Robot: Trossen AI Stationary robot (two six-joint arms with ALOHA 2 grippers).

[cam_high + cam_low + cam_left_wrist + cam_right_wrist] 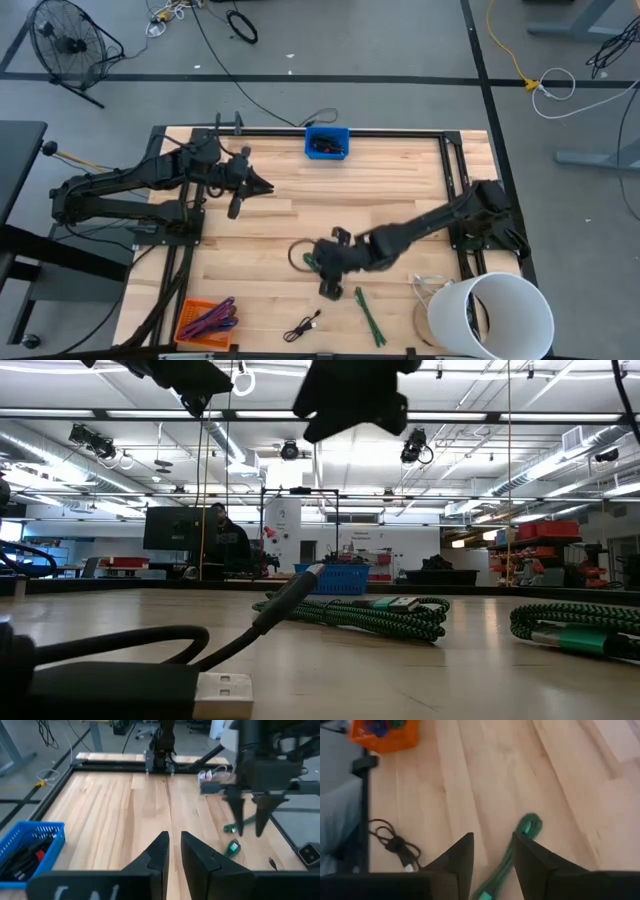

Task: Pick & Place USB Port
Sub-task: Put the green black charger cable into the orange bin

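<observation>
A black USB cable (pixel 302 327) lies bundled near the table's near edge, and its plug (pixel 222 695) fills the foreground of the low view. A coiled green cable (pixel 303 258) lies at mid-table. A straighter green cable (pixel 368 315) lies toward the near edge, and the coiled one shows in the right wrist view (pixel 526 829). My right gripper (pixel 330 285) (pixel 492 851) hovers open above the coiled green cable, fingers pointing down. My left gripper (pixel 262 185) (pixel 173 842) waits at the far left, open by a narrow gap.
A blue bin (pixel 327 143) with dark cables sits at the far edge. An orange bin (pixel 208 320) with purple cables is at the near left corner. A white bucket (pixel 495 315) stands at the near right corner. Bare wood lies between the arms.
</observation>
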